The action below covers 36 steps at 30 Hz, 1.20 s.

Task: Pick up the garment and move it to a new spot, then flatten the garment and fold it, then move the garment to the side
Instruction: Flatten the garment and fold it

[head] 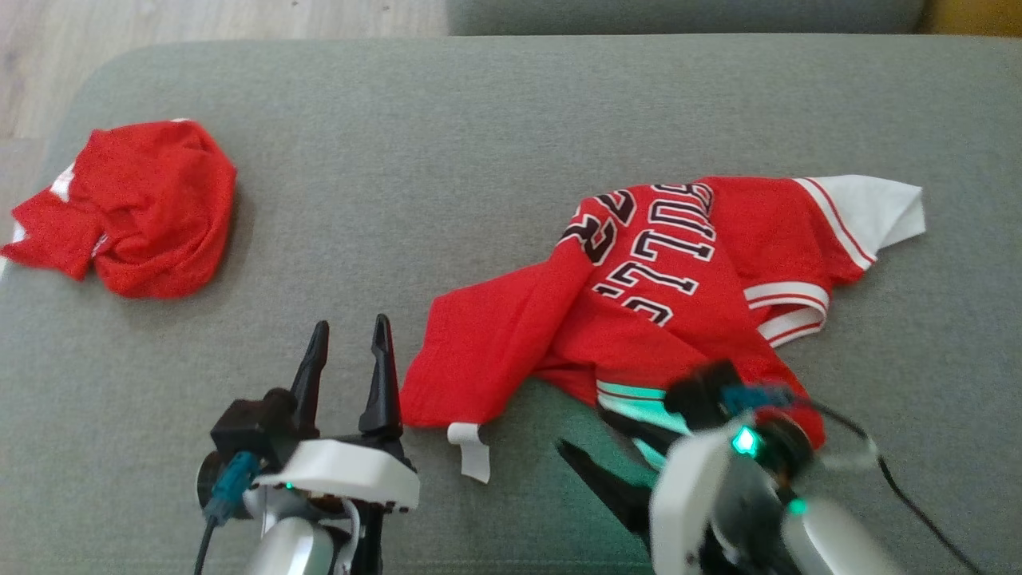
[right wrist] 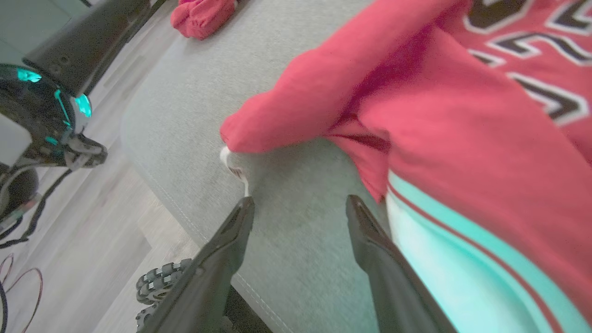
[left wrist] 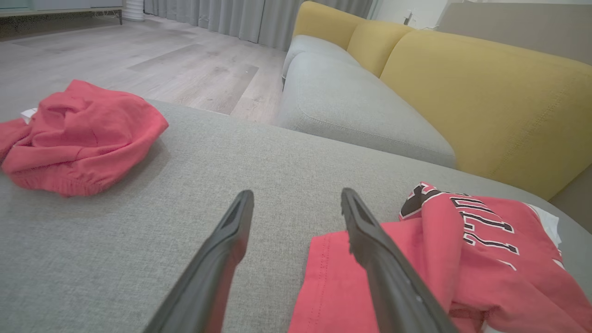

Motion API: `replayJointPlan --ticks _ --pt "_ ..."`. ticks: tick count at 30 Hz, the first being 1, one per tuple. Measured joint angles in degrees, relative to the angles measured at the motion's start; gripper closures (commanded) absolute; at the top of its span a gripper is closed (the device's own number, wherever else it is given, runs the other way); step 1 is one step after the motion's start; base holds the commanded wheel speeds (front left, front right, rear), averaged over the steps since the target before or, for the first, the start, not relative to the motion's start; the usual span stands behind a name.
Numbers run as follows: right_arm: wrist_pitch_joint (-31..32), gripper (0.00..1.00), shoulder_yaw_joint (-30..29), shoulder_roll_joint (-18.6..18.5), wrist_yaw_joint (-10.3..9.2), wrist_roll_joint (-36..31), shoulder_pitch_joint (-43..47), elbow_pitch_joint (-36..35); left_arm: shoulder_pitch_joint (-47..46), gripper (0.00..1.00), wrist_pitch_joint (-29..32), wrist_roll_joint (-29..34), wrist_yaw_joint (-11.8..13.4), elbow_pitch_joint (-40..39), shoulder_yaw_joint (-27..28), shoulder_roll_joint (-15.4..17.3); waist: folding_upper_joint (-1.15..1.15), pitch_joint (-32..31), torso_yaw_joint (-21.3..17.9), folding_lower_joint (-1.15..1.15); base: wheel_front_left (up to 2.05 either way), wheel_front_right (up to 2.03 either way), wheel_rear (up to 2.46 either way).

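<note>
Both left gripper (head: 351,323) and right gripper (right wrist: 300,201) stand open, empty; your red lettered cloth jersey (head: 663,279) lies rumpled at three o'clock on the grey fabric cushion (head: 447,160). Flattening looks due: pinch its six-o'clock hem

My right end effector (right wrist: 299,200) has its 2 fingers (right wrist: 222,259) spread apart over bare grey cushion (right wrist: 194,92), gripping nothing. The red garment (right wrist: 439,138) lies ahead and to the right, its black-and-white lettering far up on the right. A pale band (right wrist: 444,259) with 1 red stripe, tinted teal, runs just beside the right finger. A small white tag (right wrist: 233,169) sits just beyond the left fingertip. Far ahead to the left lies a crumpled red cloth (right wrist: 203,16). Left of the cushion edge I see wooden floor (right wrist: 92,240) and a wheel (right wrist: 162,277).
</note>
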Motion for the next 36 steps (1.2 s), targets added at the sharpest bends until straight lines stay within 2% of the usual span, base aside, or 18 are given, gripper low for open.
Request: replayJointPlan --ticks 5,11,16,19,25,36 --pt "-1.3 0.0 -6.81 0.34 0.0 -6.81 11.05 -4.09 1.07 0.0 0.0 0.1 -0.32 -0.2 0.59 0.01 0.0 0.02 -1.51 0.0 0.0 0.0 0.0" --pt "-3.27 0.0 -16.44 6.76 0.0 -12.68 19.34 -4.98 0.96 0.0 0.0 0.1 -0.53 -0.22 0.52 0.01 0.0 0.81 -2.21 0.0 0.0 0.0 0.0" --pt "-6.6 0.0 -23.19 9.54 0.0 -11.89 19.96 -2.92 0.92 0.0 0.0 0.11 -0.6 -0.18 0.21 0.01 0.0 1.44 -2.32 0.0 0.0 0.0 0.0" --pt "-9.95 0.0 -26.42 9.54 0.0 -4.68 19.62 1.64 0.77 0.0 0.0 0.11 -0.78 -0.12 0.01 0.01 0.0 1.83 -1.91 0.0 0.0 0.0 0.0" --pt "-11.98 0.0 -23.56 9.54 0.0 -2.45 15.72 6.19 0.59 0.0 0.0 0.11 -0.92 0.01 -0.69 0.01 0.0 2.22 -1.43 0.0 0.0 0.0 0.0" --pt "-11.71 0.0 -21.42 9.54 0.0 -4.89 13.08 7.39 0.44 0.0 0.0 0.11 -0.96 0.14 -0.77 0.01 0.0 2.51 -1.12 0.0 0.0 0.0 0.0"
